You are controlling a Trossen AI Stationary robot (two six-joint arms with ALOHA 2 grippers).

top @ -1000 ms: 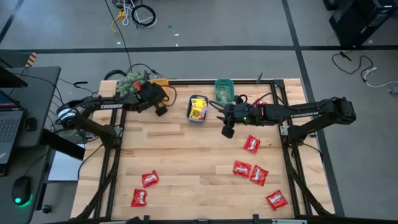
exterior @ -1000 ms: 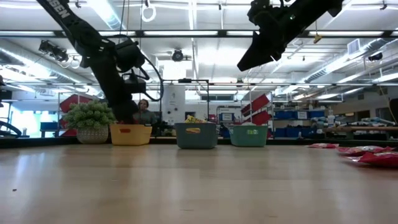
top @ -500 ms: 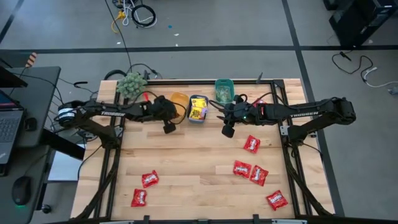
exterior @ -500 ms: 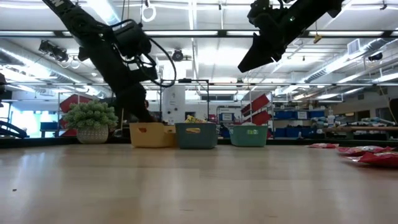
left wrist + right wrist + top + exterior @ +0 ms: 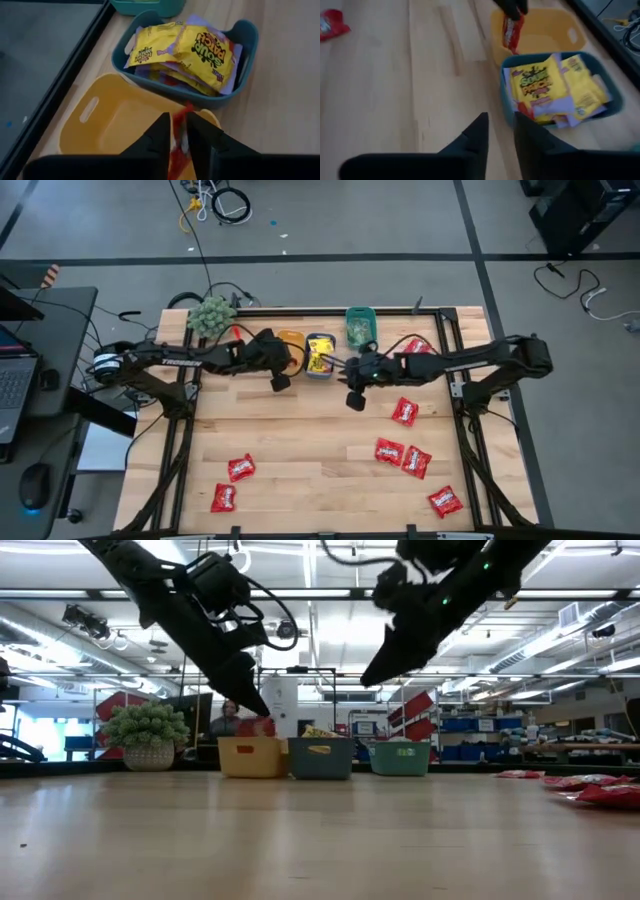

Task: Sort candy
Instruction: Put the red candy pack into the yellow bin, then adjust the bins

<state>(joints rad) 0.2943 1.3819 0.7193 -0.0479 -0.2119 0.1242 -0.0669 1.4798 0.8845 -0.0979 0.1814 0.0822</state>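
Note:
My left gripper (image 5: 282, 382) hangs over the orange bin (image 5: 290, 341), shut on a red candy packet (image 5: 511, 30). The orange bin stands against the blue bin (image 5: 319, 356), which is full of yellow candy packets (image 5: 200, 50). The teal bin (image 5: 360, 326) sits beyond them at the far edge. My right gripper (image 5: 353, 402) hovers in the air just near of the blue bin, open with nothing between its fingers (image 5: 481, 131). Several red candy packets lie flat on the table, at the right (image 5: 404, 412) and at the near left (image 5: 240, 468). My left gripper pinches the red packet's upper part (image 5: 180, 131) between its two fingers. The fingers slant downward from the table's left. The packet hangs below the fingertips, its lower end (image 5: 512, 46) just above the orange bin's rim beside the blue bin.
A fuzzy green plant ball (image 5: 210, 315) stands at the far left corner. More red packets lie at the near right (image 5: 445, 501) and mid right (image 5: 389, 451). Bare wood stretches across the table's middle (image 5: 310, 440). A person shows in the room behind the bins (image 5: 230, 718).
My left gripper has swung from beside the plant toward the table's right, rising a little. The orange bin has slid right with it until it stands against the blue bin. My right gripper has sunk and gone a little toward the table's left.

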